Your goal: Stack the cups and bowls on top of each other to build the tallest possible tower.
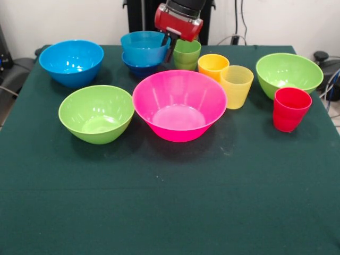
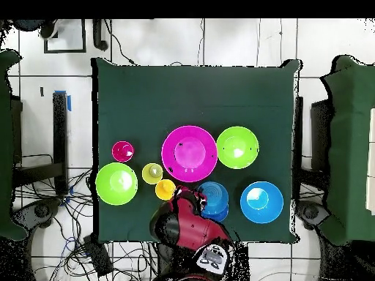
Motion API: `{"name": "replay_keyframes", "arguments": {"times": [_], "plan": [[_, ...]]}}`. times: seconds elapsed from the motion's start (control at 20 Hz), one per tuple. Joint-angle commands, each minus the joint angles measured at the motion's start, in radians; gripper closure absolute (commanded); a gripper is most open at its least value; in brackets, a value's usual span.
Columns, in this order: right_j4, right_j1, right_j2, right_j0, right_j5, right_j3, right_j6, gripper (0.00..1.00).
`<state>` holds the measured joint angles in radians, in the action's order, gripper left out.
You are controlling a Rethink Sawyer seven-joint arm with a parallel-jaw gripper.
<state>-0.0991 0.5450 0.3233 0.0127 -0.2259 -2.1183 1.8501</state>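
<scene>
From the front, the gripper (image 1: 171,49) hung low near the table's (image 1: 170,202) far edge, between the tower (image 1: 144,52) and the green cup (image 1: 187,54). Its dark fingers gripped the rim of the tower's top bowl. The tower was only two bowls so far, a light blue one nested in a dark blue one. The orange cup (image 1: 212,66) and yellow cup (image 1: 236,86) stood together right of the green cup, the red cup (image 1: 290,109) nearer the right edge. The pink bowl (image 1: 179,104) sat mid-table, a green bowl (image 1: 96,113) to its left, another (image 1: 289,74) toward the far right corner, and the big blue bowl (image 1: 71,62) toward the far left corner.

From above, the arm (image 2: 189,223) covered the green cup and part of the tower (image 2: 213,199), which lay near the table's (image 2: 190,95) bottom edge, beside the big blue bowl (image 2: 261,202).

The step in hand looked like early tower-building. Next, the gripper probably needed to lift the light blue bowl it held off the dark blue one.
</scene>
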Motion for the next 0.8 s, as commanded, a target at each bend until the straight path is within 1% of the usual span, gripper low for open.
{"name": "replay_keyframes", "arguments": {"times": [0.05, 0.2, 0.35, 0.65, 0.8], "plan": [[-0.001, -0.005, -0.060, 0.000, -0.008, -0.033, 0.196, 1.00], [0.004, -0.004, -0.060, -0.002, -0.009, -0.035, 0.200, 1.00], [0.012, 0.019, -0.053, -0.001, 0.012, -0.041, 0.198, 1.00], [0.045, 0.134, -0.030, -0.013, 0.116, -0.080, 0.168, 1.00], [0.060, 0.172, -0.024, -0.028, 0.143, -0.096, 0.153, 1.00]]}}
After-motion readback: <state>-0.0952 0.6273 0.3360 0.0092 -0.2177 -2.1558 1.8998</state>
